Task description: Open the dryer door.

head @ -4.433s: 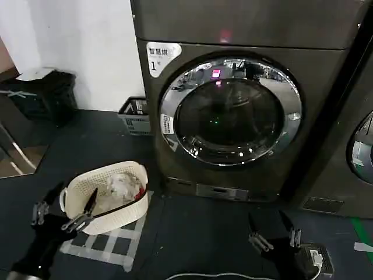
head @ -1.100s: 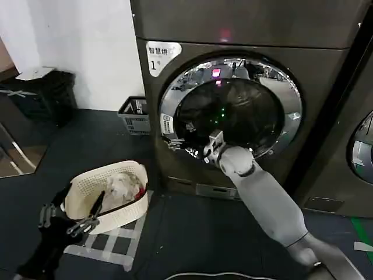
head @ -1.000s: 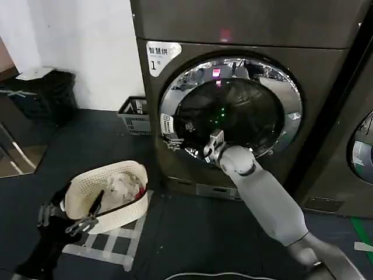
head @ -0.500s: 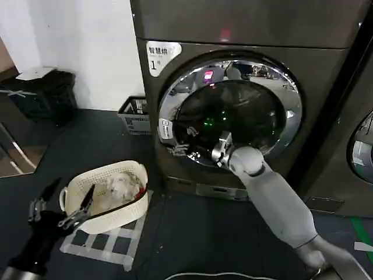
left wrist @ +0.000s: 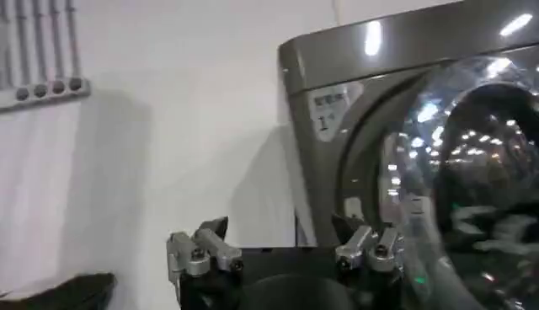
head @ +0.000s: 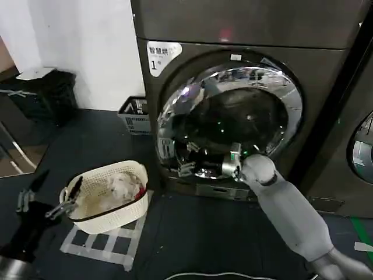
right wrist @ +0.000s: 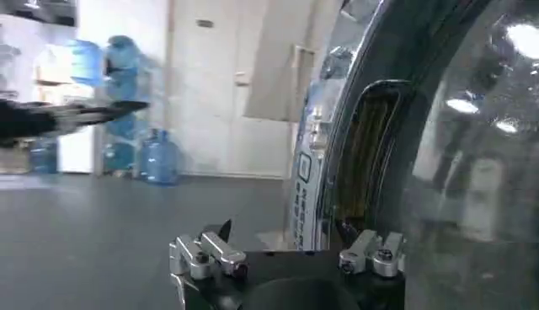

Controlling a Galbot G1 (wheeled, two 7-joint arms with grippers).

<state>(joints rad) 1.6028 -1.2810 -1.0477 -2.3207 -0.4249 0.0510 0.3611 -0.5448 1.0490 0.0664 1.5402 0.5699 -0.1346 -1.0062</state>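
dryer door (head: 233, 116) — chrome ring, dark glass | ajar, left edge swung outward

The dryer door (head: 230, 119) showed a shiny chrome ring around dark tinted glass, set in a dark grey-brown machine (head: 245, 26). A cream perforated basket (head: 108, 201) stood on grey-and-white checked tape (head: 105, 245).

The room is rather dim, and the dark floor (head: 192, 233) takes most of the light. Bright points of ceiling lamps shine as glare on the chrome ring of the dryer door (head: 175, 111), and a long white streak lies on the dryer top (left wrist: 404, 38). The white wall (left wrist: 168, 126) carries a soft grey shadow beside the machine. Near the right hand, the door glass (right wrist: 472, 168) looks blurred and out of focus.
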